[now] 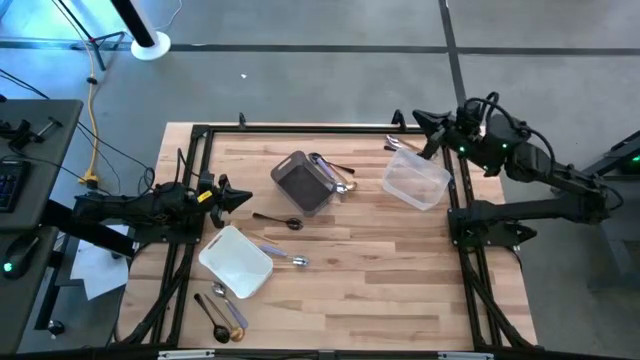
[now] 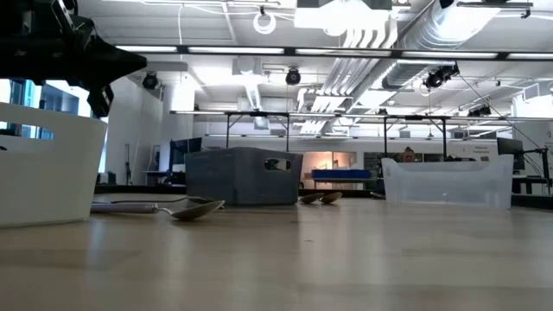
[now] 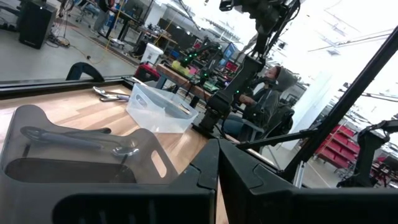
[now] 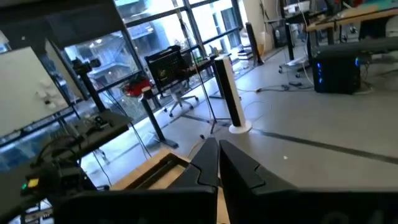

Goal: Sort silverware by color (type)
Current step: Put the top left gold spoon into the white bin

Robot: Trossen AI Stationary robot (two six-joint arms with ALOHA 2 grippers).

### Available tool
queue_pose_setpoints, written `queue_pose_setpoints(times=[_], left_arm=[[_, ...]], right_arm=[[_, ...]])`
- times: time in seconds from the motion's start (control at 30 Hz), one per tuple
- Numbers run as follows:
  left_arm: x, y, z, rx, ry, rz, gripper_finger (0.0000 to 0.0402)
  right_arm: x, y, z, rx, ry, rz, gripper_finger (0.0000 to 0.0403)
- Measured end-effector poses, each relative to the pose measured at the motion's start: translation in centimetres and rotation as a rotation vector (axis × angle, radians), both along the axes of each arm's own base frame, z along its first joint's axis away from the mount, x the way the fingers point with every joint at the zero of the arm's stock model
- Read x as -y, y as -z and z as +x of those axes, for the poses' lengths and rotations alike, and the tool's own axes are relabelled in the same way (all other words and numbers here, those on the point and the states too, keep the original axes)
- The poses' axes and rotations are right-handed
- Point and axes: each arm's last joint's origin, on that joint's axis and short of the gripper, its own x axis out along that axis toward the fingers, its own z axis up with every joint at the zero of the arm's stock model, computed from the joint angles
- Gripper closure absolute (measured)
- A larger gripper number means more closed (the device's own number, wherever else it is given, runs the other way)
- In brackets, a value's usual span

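Both claws are pinched shut, empty: left claw (image 1: 243, 196) beside the white tray (image 1: 236, 261), where slim black, gold, lilac-handled silverware (image 1: 222, 312) lies; right claw (image 1: 421, 119) well apart.

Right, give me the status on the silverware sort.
Nothing looks sorted. The silverware lies in loose clusters: beside the grey bin, by the clear tub, and around the white tray. Nothing is in hand: the left gripper and right gripper are shut and empty at the table's edges. All of it remains.

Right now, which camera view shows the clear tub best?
The high view: the clear tub shows whole, near the right gripper. The low view shows only its side; the left wrist view shows it farther off; the right wrist view misses it.
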Motion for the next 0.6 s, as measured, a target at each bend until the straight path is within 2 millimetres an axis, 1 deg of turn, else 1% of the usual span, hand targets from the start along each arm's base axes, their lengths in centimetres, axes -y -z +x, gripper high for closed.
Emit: queue_pose_setpoints(times=[0.13,0.23,0.33,0.4,0.5,0.6], left_arm=[[0.0,0.0,0.0,0.0,0.0,0.0,0.0401],[0.0,0.0,0.0,0.0,0.0,0.0,0.0401],[0.0,0.0,0.0,0.0,0.0,0.0,0.0401],[0.0,0.0,0.0,0.0,0.001,0.0,0.0401],[0.0,0.0,0.0,0.0,0.0,0.0,0.0401],[0.0,0.0,0.0,0.0,0.0,0.0,0.0401]], right_arm=[[0.3,1.2,0.4,-0.028,0.02,0.087,0.0402],[0.5,1.6,0.8,-0.032,0.017,0.135,0.0402],[0.9,2.2,1.9,-0.036,-0.017,0.19,0.0402],[1.4,2.9,3.4,-0.057,-0.083,0.238,0.0402],[2.3,4.6,6.7,-0.134,-0.236,0.297,0.0402],[3.4,6.9,9.4,-0.227,-0.279,0.347,0.0402]])
